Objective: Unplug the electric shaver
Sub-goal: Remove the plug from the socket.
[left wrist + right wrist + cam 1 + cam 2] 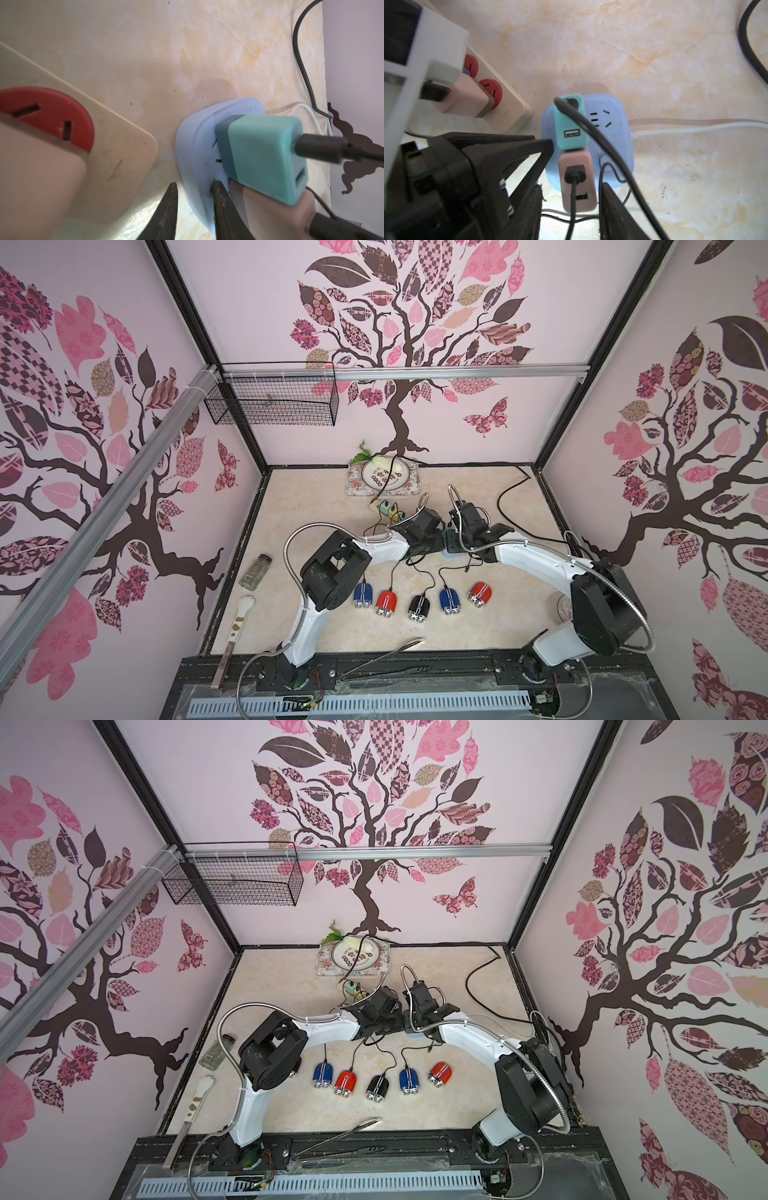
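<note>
Spread around the shaver's pink plastic charger plug (589, 178) in the mid-counter rounded pale-blue socket block (620, 141), the right end effector (571, 187) may pinch a thin black cable (600, 181) or lift the block the slightly parted left end effector (194, 185) straddles.

The left arm (380, 546) and the right arm (536, 559) are built of glossy white link shells joined by blocky black joint housings (332, 572). A silver corrugated hose (322, 525) arcs alongside each arm towards the wrist. The fingers (221, 209) are black, tapered and rough-surfaced.
</note>
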